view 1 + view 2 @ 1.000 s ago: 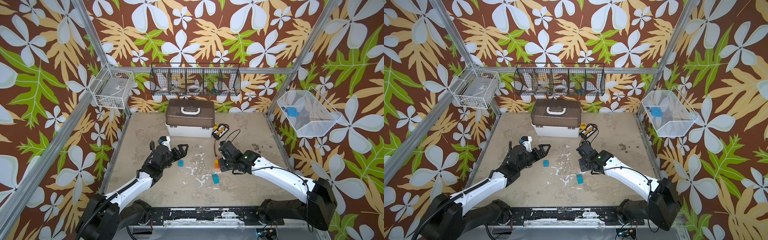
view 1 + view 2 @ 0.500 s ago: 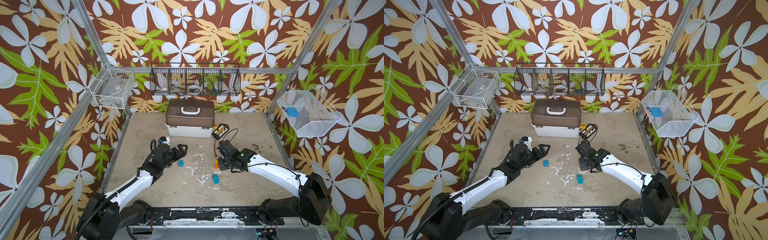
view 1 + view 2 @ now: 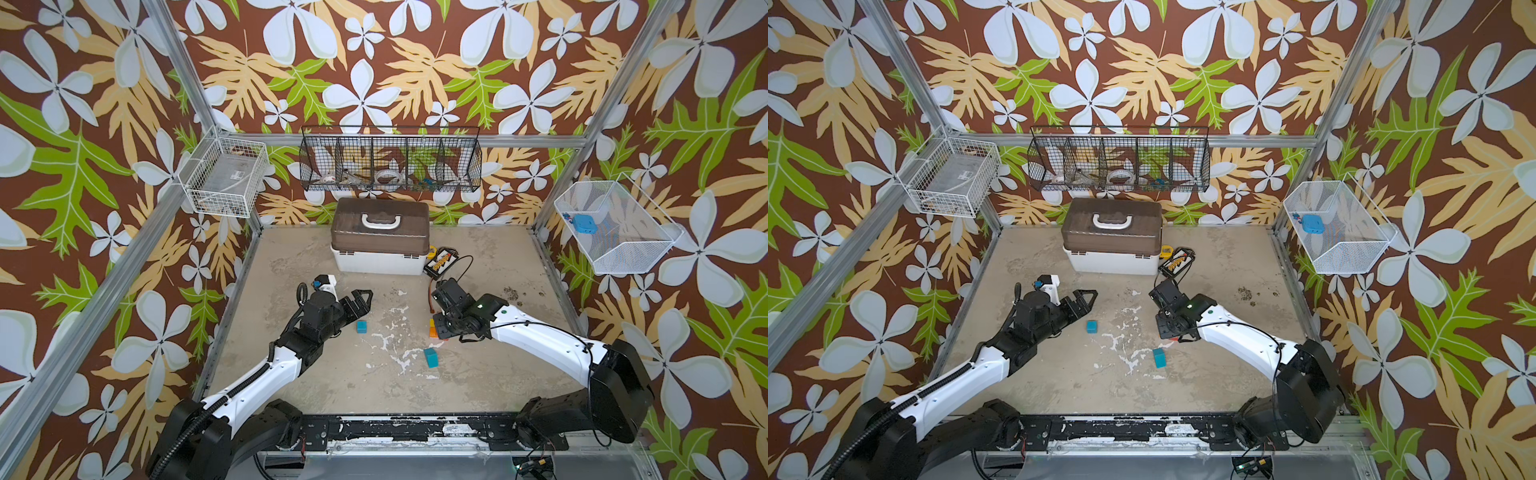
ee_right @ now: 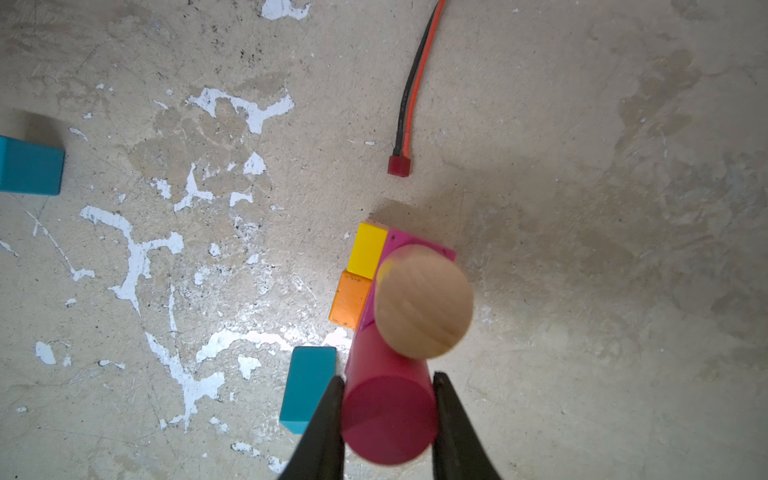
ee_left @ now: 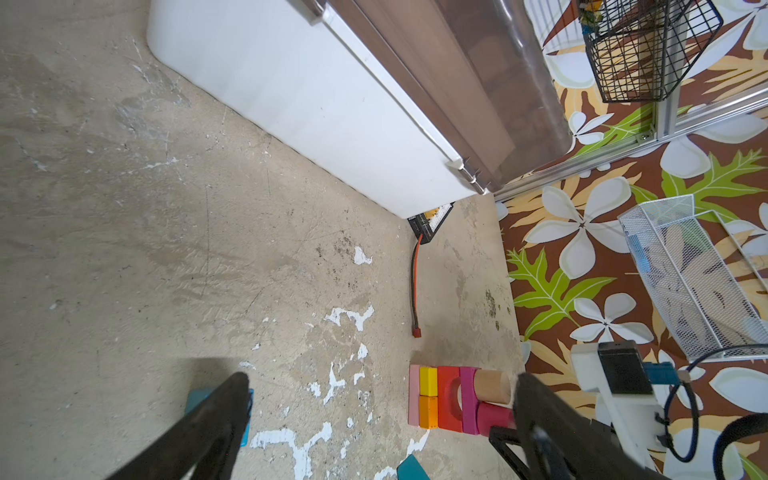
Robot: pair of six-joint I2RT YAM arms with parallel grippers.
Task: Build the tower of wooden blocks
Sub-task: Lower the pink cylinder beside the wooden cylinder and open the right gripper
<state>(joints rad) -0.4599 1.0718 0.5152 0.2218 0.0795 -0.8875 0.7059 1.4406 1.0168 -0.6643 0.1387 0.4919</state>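
The tower (image 5: 449, 399) stands right of centre: a pink slab, yellow (image 4: 368, 249) and orange (image 4: 351, 299) cubes, a red arch and a magenta block (image 5: 468, 399), with an upright tan cylinder (image 4: 424, 301) on top. My right gripper (image 4: 388, 415) is shut on a dark pink cylinder (image 5: 494, 417), whose lower end meets the magenta block beside the tan cylinder. In both top views the right gripper (image 3: 446, 328) (image 3: 1167, 328) hides most of the tower. A teal bar (image 3: 431, 357) lies nearer the front and a teal cube (image 3: 362, 326) next to my open, empty left gripper (image 3: 361, 301).
A white box with a brown lid (image 3: 380, 237) stands at the back. Beside it lies a black and yellow pack (image 3: 441, 261), whose red-black wire (image 4: 409, 95) ends close to the tower. Wire baskets (image 3: 390, 164) hang on the walls.
The right forearm has shifted slightly while its gripper stays over the tower with the cylinder. The left arm has also shifted slightly.
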